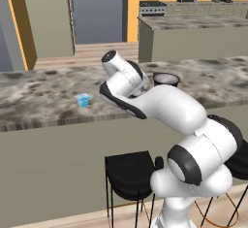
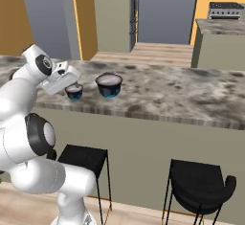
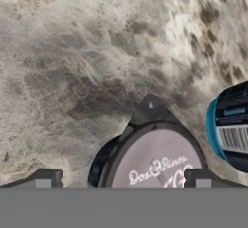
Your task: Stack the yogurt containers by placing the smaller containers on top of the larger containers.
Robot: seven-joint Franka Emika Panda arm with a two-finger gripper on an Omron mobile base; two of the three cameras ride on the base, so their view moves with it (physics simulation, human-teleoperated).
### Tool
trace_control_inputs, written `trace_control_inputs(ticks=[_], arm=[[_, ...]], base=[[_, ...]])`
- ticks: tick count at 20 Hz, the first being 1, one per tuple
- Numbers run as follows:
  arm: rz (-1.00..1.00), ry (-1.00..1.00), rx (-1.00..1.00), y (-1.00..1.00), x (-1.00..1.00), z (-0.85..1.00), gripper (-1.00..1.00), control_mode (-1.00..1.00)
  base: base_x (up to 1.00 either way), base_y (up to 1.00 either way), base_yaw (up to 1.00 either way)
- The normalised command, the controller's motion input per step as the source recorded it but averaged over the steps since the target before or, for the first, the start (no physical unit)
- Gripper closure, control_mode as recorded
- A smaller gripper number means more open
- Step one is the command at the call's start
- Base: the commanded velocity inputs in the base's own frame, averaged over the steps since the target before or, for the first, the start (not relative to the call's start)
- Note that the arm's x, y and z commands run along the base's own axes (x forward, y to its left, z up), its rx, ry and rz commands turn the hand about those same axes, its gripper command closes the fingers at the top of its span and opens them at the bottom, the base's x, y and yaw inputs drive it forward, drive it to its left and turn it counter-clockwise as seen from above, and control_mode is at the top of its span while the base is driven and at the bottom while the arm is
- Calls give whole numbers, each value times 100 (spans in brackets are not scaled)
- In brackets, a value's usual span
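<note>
Marbled grey-brown stone forms the counter [image 1: 38, 91], and all the yogurt cups are set on it. The gripper [image 3: 123, 178] is held with its finger tips apart, one on each side of a narrow dark cup [image 3: 155, 161] whose pale lilac foil lid carries printed lettering and a small pull tab at its far edge. Just beside it the larger dark-blue cup [image 2: 109, 85] is seen, round and tapered, with a wide rim, a whitish-grey top and a barcode label on its glossy wall. The tiny light-blue cup [image 1: 83, 99] is found well apart from both, off to the arm's left; it is squarish and translucent and appears light. The main risk is judged to be a grasp of the wrong container, since the hand is poised over the narrow dark cup and not over the light-blue one (whether that cup also counts as a smaller container cannot be settled from these views). If the fingers are closed here, a slip is thought possible, because the wall is smooth and tapers downward. The neighbouring large cup could be knocked by a finger or by the lifted cup, being so near. A thin foil top is expected to give an uneven seat, so a stacked cup could be left tilted.
</note>
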Motion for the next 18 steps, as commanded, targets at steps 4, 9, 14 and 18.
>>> trace_control_inputs(ticks=[4,9,14,18], arm=[[0,0,0,-2,0,-18,100,-100],[0,0,0,0,0,-14,100,-100],[0,0,0,0,0,0,100,-100],[0,0,0,0,0,2,100,-100]], base=[[0,0,0],[0,0,0],[0,0,0],[0,0,0]])
